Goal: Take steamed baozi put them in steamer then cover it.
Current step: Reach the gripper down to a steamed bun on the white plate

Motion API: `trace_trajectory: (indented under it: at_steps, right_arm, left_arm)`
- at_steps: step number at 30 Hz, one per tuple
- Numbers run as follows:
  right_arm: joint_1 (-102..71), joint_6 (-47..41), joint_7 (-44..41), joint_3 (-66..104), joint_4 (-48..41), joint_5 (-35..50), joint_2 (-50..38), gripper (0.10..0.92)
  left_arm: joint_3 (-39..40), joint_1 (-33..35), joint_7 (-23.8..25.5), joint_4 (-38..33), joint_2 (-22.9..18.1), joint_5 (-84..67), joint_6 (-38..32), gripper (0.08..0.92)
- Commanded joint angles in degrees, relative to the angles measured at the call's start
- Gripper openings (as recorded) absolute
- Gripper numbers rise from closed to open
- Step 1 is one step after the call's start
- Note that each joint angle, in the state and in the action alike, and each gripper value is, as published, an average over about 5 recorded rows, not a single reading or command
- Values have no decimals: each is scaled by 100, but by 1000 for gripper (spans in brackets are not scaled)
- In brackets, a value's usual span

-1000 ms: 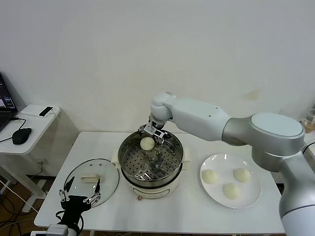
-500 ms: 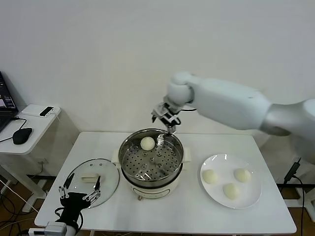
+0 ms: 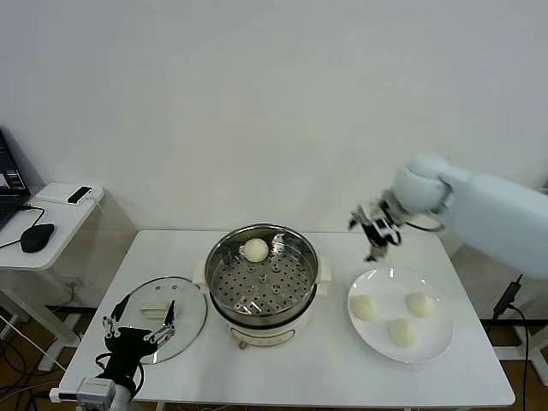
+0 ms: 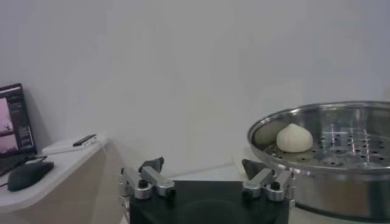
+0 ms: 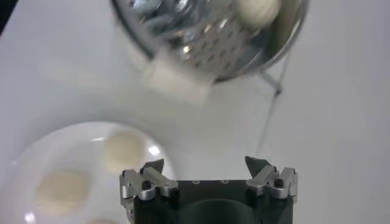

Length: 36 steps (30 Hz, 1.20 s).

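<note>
One cream-white baozi (image 3: 256, 249) lies on the perforated tray at the back of the steel steamer (image 3: 262, 312); it also shows in the left wrist view (image 4: 295, 138). Three baozi (image 3: 366, 307) (image 3: 420, 304) (image 3: 401, 332) lie on a white plate (image 3: 437, 347). My right gripper (image 3: 374, 239) is open and empty, in the air between the steamer and the plate, above the plate's far edge. In its wrist view I see two baozi (image 5: 124, 150) (image 5: 62, 189) below it. The glass cover (image 3: 190, 304) lies flat on the table left of the steamer. My left gripper (image 3: 137, 330) is open and empty at the table's front left, beside the cover.
A side table at far left holds a black mouse (image 3: 38, 236) and a small phone (image 3: 80, 194). A white wall stands behind the table. The steamer's cord (image 5: 268, 122) runs across the table behind it.
My right gripper has left the baozi in the steamer, risen, and swung right to above the plate's far edge. The left arm has hardly moved.
</note>
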Motion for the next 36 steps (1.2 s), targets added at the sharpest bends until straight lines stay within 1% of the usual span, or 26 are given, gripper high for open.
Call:
trace_trajectory:
  at_steps: [1,10,26,31,36]
  right_arm:
    - [-1931,-338,124,964,646,-443,-1214,823]
    - [-2677,-346,283,1251,196,-654,-700,823]
    - [-3000,-287,713,1506,-889,-818,467,823]
    - [-3017,-269,762,1519,-1151,-903,694,823]
    - [-3002,-319,758,1498,-1223,-928,745,821]
  left_arm:
    - [13,-19,-4,-1,21,20,4,823]
    - [2,36,-4,24,-33,82,0,823]
    - [-40,-49,6,151,-49,80,3,823]
    - [-33,-74,12,198,-44,79,4,823]
    - [-19,-105,10,234,-59,78,6,823]
